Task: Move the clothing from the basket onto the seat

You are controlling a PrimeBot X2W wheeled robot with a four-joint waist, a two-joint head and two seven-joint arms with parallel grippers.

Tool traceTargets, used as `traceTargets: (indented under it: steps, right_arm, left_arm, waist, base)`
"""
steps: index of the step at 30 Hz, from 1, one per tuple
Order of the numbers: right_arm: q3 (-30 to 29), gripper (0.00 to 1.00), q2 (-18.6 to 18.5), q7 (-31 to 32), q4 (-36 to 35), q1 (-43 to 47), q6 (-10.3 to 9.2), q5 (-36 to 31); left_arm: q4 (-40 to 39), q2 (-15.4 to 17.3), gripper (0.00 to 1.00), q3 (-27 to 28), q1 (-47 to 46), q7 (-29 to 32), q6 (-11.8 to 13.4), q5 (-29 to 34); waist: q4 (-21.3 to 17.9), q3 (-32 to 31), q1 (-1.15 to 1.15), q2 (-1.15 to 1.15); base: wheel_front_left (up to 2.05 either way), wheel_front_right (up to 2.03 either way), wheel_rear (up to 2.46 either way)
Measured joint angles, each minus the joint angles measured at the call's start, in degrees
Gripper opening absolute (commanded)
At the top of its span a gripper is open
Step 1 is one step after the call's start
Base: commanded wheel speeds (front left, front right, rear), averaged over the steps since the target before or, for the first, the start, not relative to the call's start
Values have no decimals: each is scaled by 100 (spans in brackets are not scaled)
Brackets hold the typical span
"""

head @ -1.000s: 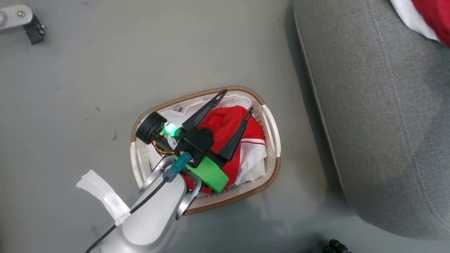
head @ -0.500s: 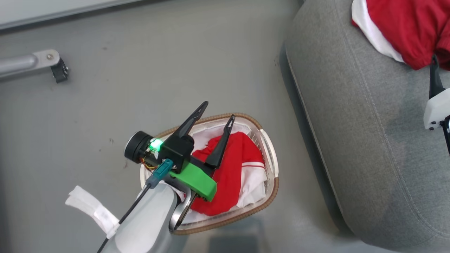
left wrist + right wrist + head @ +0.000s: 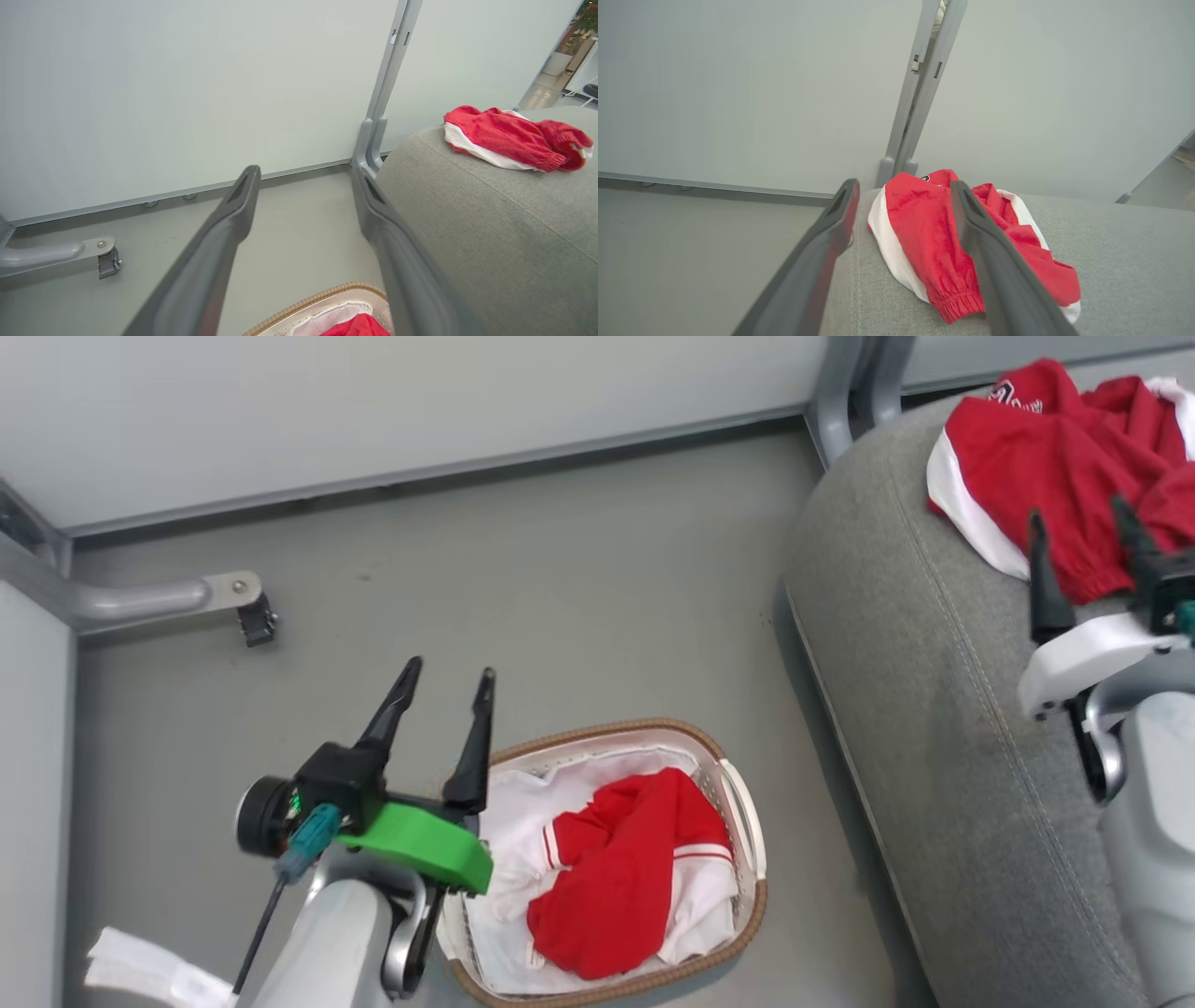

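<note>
The basket (image 3: 607,724) stands on the floor, holding a red garment with white stripes (image 3: 625,877) on a white liner sheet (image 3: 518,821). My left gripper (image 3: 448,669) hangs open and empty above the basket's left rim, its fingers pointing at the wall. In the left wrist view the gripper (image 3: 304,172) has only floor between its fingers, with the basket rim (image 3: 317,294) below. Another red garment with white trim and a small logo (image 3: 1046,457) lies on the grey seat (image 3: 934,709). My right gripper (image 3: 1075,513) stands open just before that garment (image 3: 934,224), not holding it.
Pale wall panels with a grey post (image 3: 845,383) close off the far side. A metal leg with a black caster (image 3: 245,607) stands on the grey floor at left. The seat's rounded edge (image 3: 490,210) lies right of the basket.
The head camera has tilted up, shifting the whole picture. My left gripper rose out of the basket with nothing in it and moved left. My right gripper came into view over the seat.
</note>
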Motion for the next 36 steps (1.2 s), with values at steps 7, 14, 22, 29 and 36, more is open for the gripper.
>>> traceTargets:
  steps: [7, 14, 22, 29, 36]
  right_arm:
    - [97, 100, 524, -1, -566, 553, 0, 327]
    - [43, 100, 991, 0, -1068, 1230, 0, 435]
    - [-45, 100, 1145, -1, -1470, 1935, 0, 426]
    - [177, 100, 1156, -1, -1662, 2618, 0, 740]
    - [223, 100, 1156, -1, -1767, 3013, 0, 838]
  left_arm:
    - [-8, -24, 100, 527, 443, 0, 30, 148]
    - [-19, -64, 100, 905, 782, 0, 32, 192]
    - [-85, -98, 100, 1248, 1220, 0, 77, 111]
    - [-127, -103, 100, 1389, 1507, 0, 123, -10]
    - [-116, -105, 100, 1378, 1633, 0, 132, -65]
  waist:
    - [316, -292, 0, 0]
    - [537, -510, 0, 0]
    - [623, -764, 0, 0]
    - [667, -940, 0, 0]
    - [667, -1080, 0, 0]
  base:
    - [0, 0, 0]
    - [0, 0, 0]
    - [0, 0, 0]
    - [0, 0, 0]
    - [0, 0, 0]
